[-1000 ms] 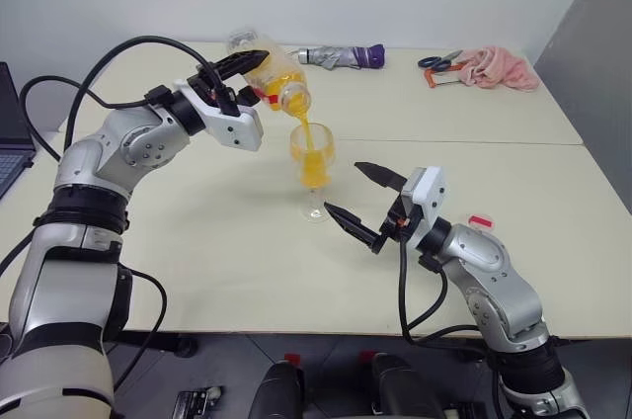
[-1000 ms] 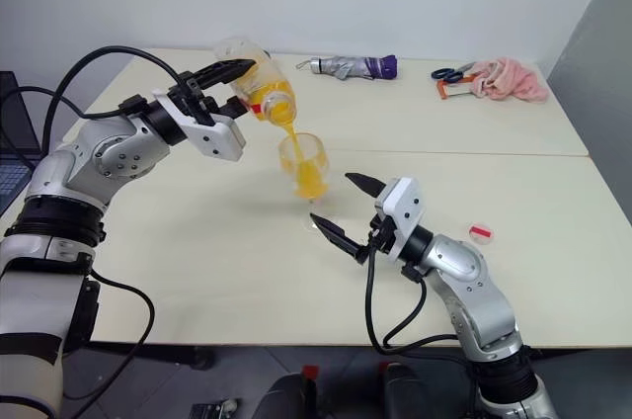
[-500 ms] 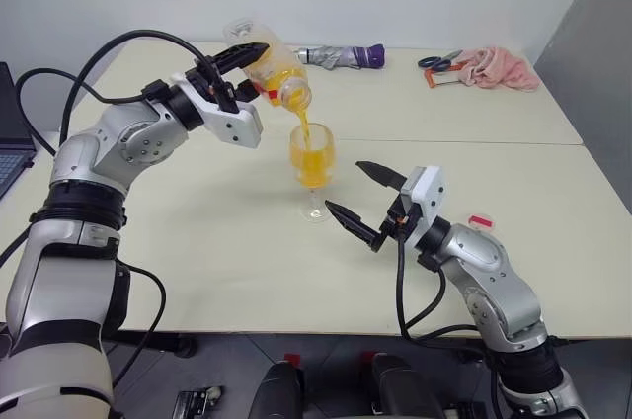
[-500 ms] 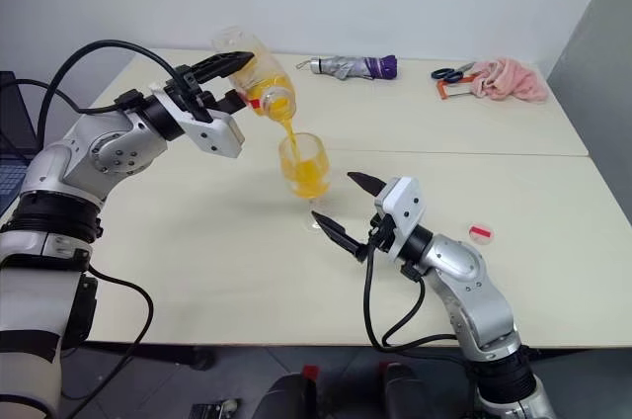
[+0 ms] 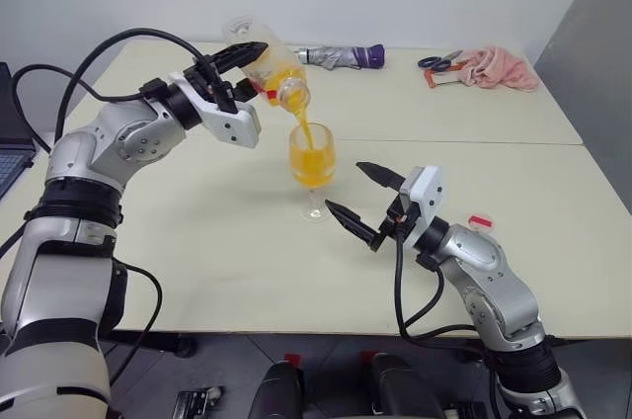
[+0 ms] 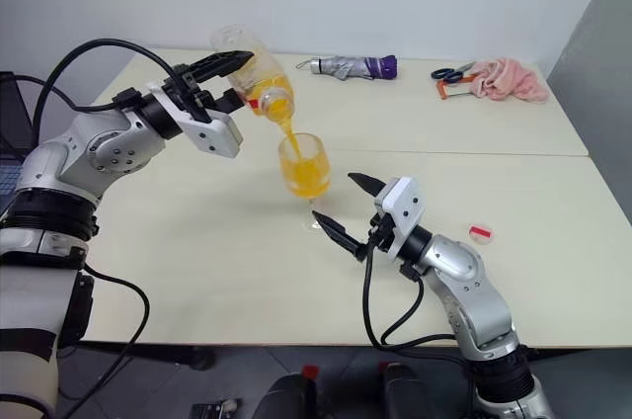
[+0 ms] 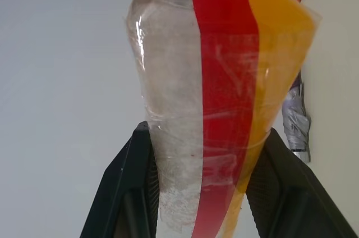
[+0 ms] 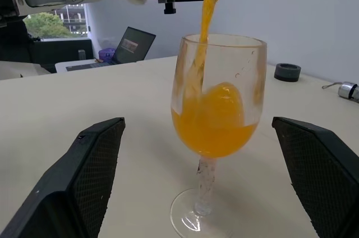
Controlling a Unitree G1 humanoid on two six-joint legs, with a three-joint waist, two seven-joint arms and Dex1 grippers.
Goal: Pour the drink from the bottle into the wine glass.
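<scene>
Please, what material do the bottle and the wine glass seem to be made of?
The bottle looks like thin clear plastic: its wall is wrinkled and dented where the left gripper squeezes it. The wine glass seems to be real glass, smooth and glossy with sharp reflections, though clear hard plastic cannot be excluded.

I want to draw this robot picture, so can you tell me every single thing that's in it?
bottle: one, clear with red strip, tilted above the glass, held by left gripper
drink: orange, streaming from bottle into glass
wine glass: one, clear, upright on the near table
cap: one, red and white, near table, right side
umbrella: one, grey and purple, far table
scissors: one, dark handles, far table
cloth: one, pink, beside scissors
laptop: one, dark, left
tables: two, cream
left gripper: black, shut on bottle
right gripper: black, open beside glass
</scene>
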